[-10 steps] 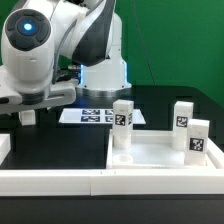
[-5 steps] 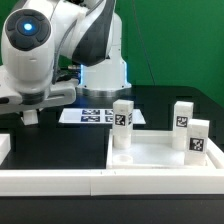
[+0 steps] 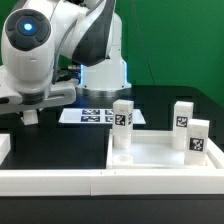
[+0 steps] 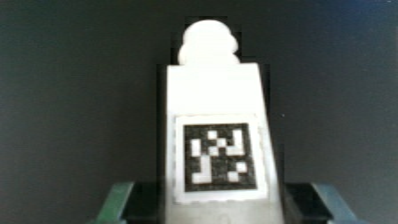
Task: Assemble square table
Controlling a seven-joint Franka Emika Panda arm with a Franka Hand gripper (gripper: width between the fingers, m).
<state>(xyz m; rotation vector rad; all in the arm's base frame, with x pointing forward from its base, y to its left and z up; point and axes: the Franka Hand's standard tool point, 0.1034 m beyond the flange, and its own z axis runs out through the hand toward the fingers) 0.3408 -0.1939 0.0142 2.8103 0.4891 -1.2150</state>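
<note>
Meanwhile, the fingers [image 4: 217,203] are pinching a white tagged leg [image 4: 215,130], still resting on the dark table [image 4: 71,100].

You are looking at a black table [image 3: 160,100] with a matte, dark surface. The marker board [image 3: 92,116] lies flat on it toward the far edge, just in front of the robot's white base [image 3: 103,75], which also stands on the table. Along the near edge runs a long white rail [image 3: 60,182]. The square tabletop [image 3: 160,155] rests on the table at the near corner on the exterior view's right, its rim up against that rail. Between the marker board and the near rail, on the exterior view's left, the black surface shows bare. In the wrist view the same dark surface [image 4: 71,100] fills the background.
</note>
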